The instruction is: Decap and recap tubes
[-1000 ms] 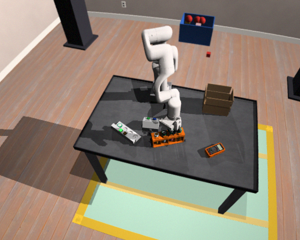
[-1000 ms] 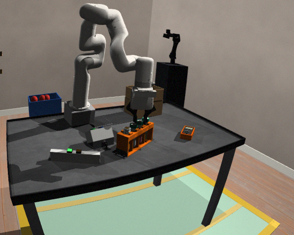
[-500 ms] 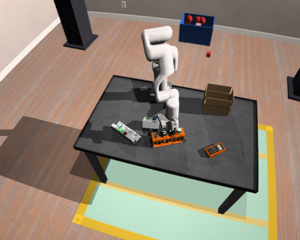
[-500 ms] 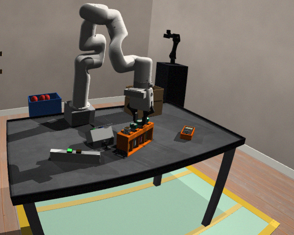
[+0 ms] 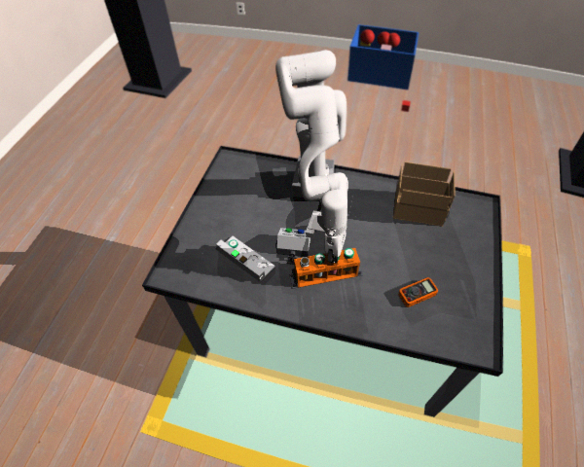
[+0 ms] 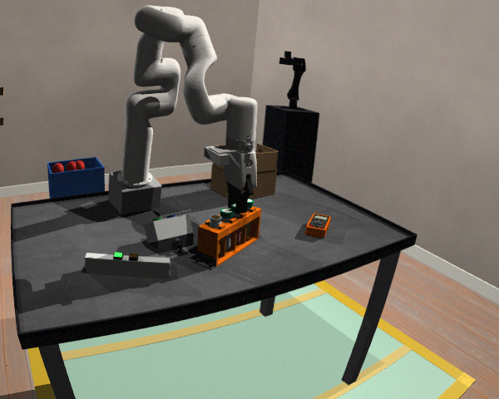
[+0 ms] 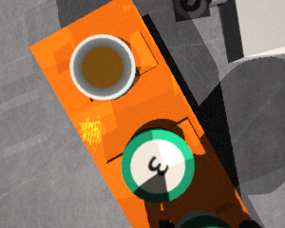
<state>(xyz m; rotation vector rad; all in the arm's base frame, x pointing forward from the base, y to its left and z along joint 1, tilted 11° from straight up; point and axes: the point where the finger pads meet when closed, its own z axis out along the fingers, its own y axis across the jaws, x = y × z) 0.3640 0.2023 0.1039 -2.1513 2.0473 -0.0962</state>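
I see only the green rim of a screw cap [image 7: 203, 221] at the bottom edge of the wrist view. It sits in the orange tube rack [image 7: 90, 130], beside the green-and-white cap marked 3 [image 7: 158, 165] and beyond the open tube [image 7: 103, 67]. The gripper [image 6: 239, 204] is clamped on that cap, fingers partly closed. The arm folds high, its last link pointing straight down.

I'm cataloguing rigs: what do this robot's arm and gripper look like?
The arm is glossy white, made of rounded tubular links with no visible cables, on a grey block base. The gripper has a white body and black fingers.
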